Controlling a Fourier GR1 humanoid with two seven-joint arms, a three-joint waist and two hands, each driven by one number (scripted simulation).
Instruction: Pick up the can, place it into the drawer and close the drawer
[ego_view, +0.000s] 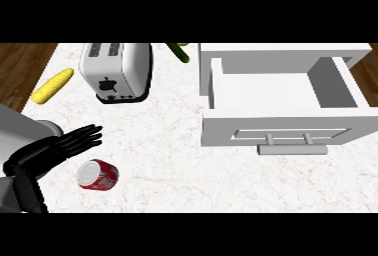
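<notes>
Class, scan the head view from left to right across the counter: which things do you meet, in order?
Left hand → can → toaster → green vegetable → open drawer.

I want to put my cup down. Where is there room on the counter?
There is bare counter between the red can and the open drawer, below the toaster. The drawer's inside looks free too. It is crowded at the left, near the left hand and corn.

- The red can (97, 175) with its silver top stands on my surface (170, 150), low at the left.
- The white drawer (284, 102) is pulled open at the right, well apart from it.
</notes>
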